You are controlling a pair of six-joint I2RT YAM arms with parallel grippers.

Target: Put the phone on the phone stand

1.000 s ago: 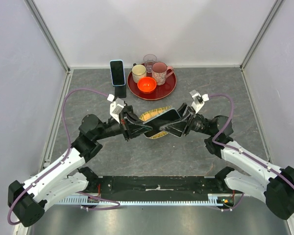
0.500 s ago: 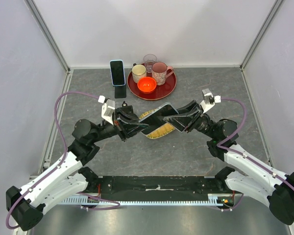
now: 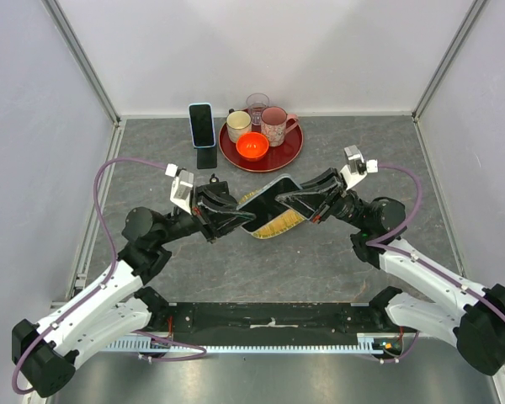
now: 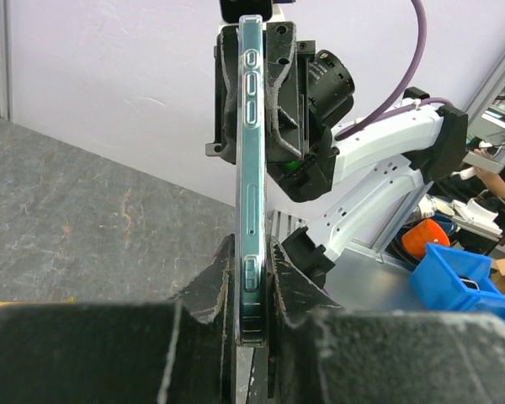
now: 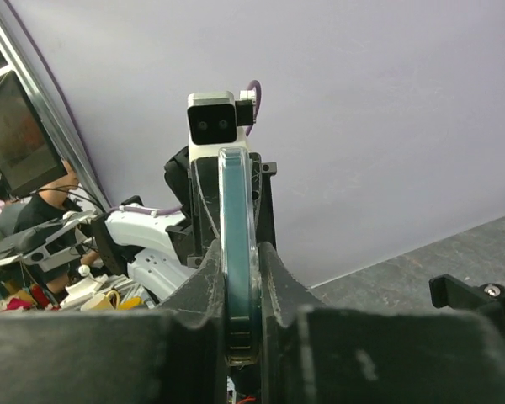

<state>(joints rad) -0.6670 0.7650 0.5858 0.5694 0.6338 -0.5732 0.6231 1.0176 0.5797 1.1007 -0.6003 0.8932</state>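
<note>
A dark phone (image 3: pixel 268 195) in a clear case hangs in the air over the middle of the table, held at both ends. My left gripper (image 3: pixel 242 217) is shut on its near-left end and my right gripper (image 3: pixel 291 199) is shut on its far-right end. The left wrist view shows the phone (image 4: pixel 250 160) edge-on between my left gripper (image 4: pixel 251 282) jaws, with the right gripper (image 4: pixel 261 80) clamped on the far end. In the right wrist view the phone (image 5: pixel 237 227) sits squeezed in my right gripper (image 5: pixel 238 278). A black phone stand (image 3: pixel 206 156) at the back left props a blue-cased phone (image 3: pixel 201 124).
A red tray (image 3: pixel 288 154) at the back centre carries several cups and a red bowl (image 3: pixel 252 146). A yellow woven mat (image 3: pixel 278 224) lies on the table under the held phone. Grey walls close the table on three sides.
My right gripper has closed onto the phone's far end. The phone has risen and shifted slightly back and left, with both arms following it.
</note>
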